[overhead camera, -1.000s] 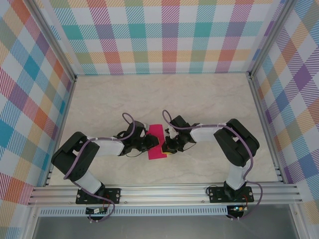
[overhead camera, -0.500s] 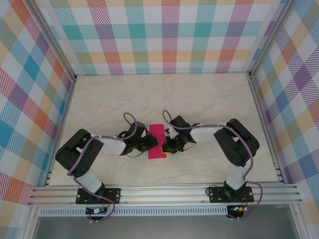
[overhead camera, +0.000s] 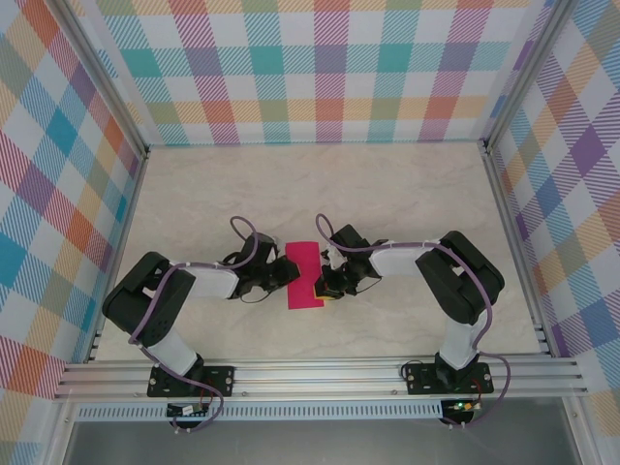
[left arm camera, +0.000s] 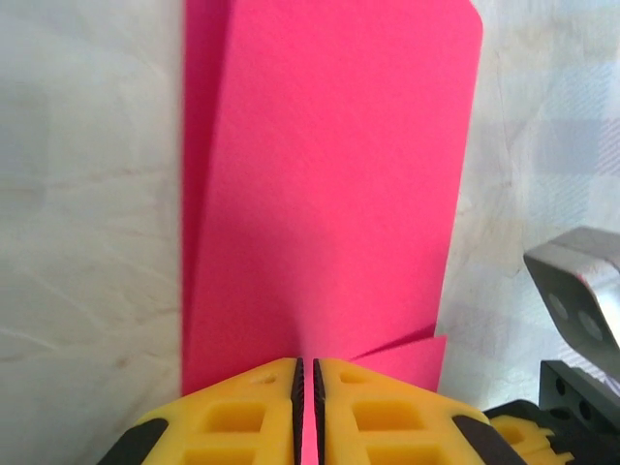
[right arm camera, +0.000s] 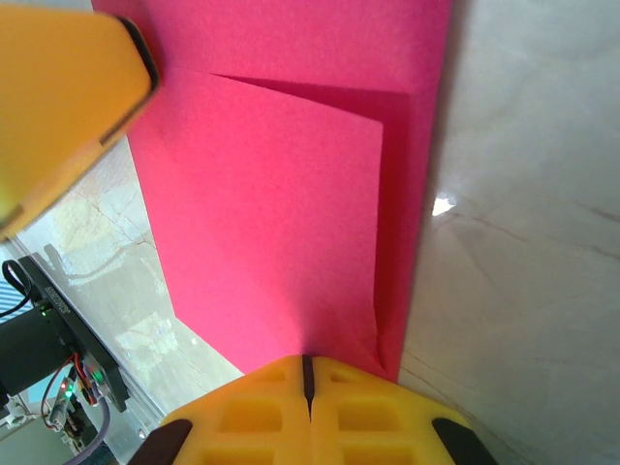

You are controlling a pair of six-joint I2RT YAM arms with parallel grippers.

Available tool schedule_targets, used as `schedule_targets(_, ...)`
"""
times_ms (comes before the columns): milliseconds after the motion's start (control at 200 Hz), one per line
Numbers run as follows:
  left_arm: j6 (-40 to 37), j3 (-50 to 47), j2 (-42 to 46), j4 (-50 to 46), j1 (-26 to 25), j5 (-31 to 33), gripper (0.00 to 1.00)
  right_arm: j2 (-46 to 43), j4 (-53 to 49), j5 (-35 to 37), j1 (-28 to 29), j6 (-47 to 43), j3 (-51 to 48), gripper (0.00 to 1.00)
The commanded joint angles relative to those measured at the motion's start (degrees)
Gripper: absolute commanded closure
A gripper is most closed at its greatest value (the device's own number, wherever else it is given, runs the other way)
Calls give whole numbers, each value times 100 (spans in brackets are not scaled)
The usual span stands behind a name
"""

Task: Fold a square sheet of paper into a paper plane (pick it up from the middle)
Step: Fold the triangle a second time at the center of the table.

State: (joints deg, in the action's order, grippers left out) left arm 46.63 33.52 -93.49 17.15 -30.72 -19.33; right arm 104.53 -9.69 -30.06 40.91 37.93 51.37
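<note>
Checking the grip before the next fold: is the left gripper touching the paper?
Touching. In the left wrist view the fingers of the left gripper are slightly open on the paper, with pink showing in the slit between them.

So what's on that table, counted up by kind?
Folded pink sheet of paper: 1
Robot arms: 2 (left arm, right arm)
Yellow claws: 2 (left claw, right claw), the right one pinched shut on the paper
Total: 5

Magenta paper point(overhead camera: 304, 275), beige marbled table point(overhead camera: 407, 194), plaid walls point(overhead camera: 329, 68)
</note>
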Motion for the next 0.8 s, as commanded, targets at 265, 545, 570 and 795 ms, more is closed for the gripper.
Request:
schedule_targets(265, -388, -253, 231, -514, 603, 419, 86, 209, -592, 397, 6, -146, -278, 97)
schedule_targets(545, -427, -153, 1381, -862, 614, 79, 83, 191, -519, 302, 4, -111, -225, 96)
schedule_targets(570, -412, -153, 1476, -856, 578, 52, 82, 192, -523, 299, 5, -111, -218, 96)
schedule_targets(795, -342, 31, 1378, -736, -6, -204, 81, 156, -542, 330, 7, -79, -189, 96)
